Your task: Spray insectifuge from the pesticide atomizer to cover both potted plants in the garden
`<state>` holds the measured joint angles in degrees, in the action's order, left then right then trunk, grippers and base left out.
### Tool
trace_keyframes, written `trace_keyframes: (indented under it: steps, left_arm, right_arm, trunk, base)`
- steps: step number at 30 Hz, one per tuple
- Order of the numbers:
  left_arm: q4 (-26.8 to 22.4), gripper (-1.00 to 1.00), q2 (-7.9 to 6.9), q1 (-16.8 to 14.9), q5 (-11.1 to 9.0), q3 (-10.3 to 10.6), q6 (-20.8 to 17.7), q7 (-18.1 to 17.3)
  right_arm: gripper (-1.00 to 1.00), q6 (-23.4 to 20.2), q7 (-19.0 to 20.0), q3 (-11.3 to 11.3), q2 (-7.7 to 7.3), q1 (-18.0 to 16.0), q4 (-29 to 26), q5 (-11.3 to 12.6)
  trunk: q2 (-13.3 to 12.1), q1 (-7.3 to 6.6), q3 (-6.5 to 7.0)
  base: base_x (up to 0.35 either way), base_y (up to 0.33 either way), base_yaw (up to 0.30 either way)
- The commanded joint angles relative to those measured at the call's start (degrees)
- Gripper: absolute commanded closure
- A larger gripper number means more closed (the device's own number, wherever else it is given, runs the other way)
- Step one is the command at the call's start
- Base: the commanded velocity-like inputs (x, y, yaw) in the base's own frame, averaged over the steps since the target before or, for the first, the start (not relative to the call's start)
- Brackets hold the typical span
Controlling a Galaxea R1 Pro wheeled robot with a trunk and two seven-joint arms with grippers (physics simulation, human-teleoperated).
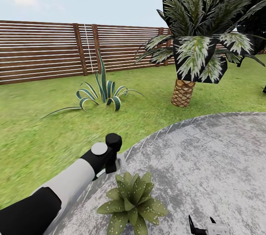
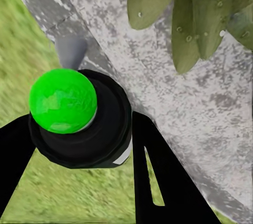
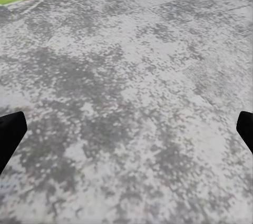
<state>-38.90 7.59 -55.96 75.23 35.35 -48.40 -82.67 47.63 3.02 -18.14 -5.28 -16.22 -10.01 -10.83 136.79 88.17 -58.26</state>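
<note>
Right now | left gripper (image 2: 79,145) clenched around the pesticide atomizer (image 2: 79,124), held just beside the potted plant (image 1: 132,201), over the patio (image 1: 207,161) edge where it meets the lawn (image 1: 33,128); droplets bead the plant's leaves | right gripper (image 3: 126,129) spread apart, grasping nothing, above bare paving | palm (image 1: 201,39) and agave (image 1: 101,91) stand beyond the plant, before the fence (image 1: 40,50)

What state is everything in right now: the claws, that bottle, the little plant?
Left claw: shut on the dark bottle with a round green top.
Dark bottle with a round green top: held, aimed beside the plant.
Right claw: open, over grey paving.
Small speckled green rosette plant: upright, droplets on leaves.
</note>
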Motion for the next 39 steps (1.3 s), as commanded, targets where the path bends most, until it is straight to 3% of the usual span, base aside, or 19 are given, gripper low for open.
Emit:
trace_keyframes:
  steps: [1,6,12,18,33,39]
  left_arm:
    - [0.2,1.00,-0.06,0.1,0.4,-0.1,-0.6,0.9]
    - [0.4,1.00,-0.03,0.5,0.3,-0.5,-0.6,3.3]
    - [-0.4,1.00,1.21,0.7,-0.6,-0.3,-0.6,3.1]
    - [-3.3,1.00,1.53,0.7,-0.7,-0.4,-0.6,2.9]
    - [-2.4,1.00,0.72,1.6,-0.9,-0.5,-0.2,1.8]
    - [-2.3,1.00,-0.51,1.7,-0.7,-0.6,-0.1,1.8]
  right_arm:
    - [-1.00,0.2,0.3,-0.5,0.01,0.0,0.0,-0.4]
    - [-1.00,0.2,0.3,-0.5,0.01,0.0,0.0,-0.4]
    - [-1.00,0.2,0.3,-0.5,0.01,0.0,0.0,-0.4]
    - [-1.00,0.2,0.3,-0.5,0.01,0.0,0.0,-0.4]
    - [-1.00,0.2,0.3,-0.5,0.01,0.0,0.1,-0.4]
    - [-1.00,0.2,0.3,-0.5,0.01,0.0,0.1,-0.4]
  trunk:
    - [0.0,-0.01,-0.05]
    - [0.0,-0.01,-0.05]
    - [0.0,-0.01,-0.05]
    - [0.0,-0.01,-0.05]
    - [0.0,-0.01,-0.05]
    - [0.0,-0.01,-0.05]
  base:
    - [0.000,0.000,0.000]
    - [0.000,0.000,0.000]
    - [0.000,0.000,0.000]
    - [0.000,0.000,0.000]
    - [0.000,0.000,0.000]
    - [0.000,0.000,0.000]
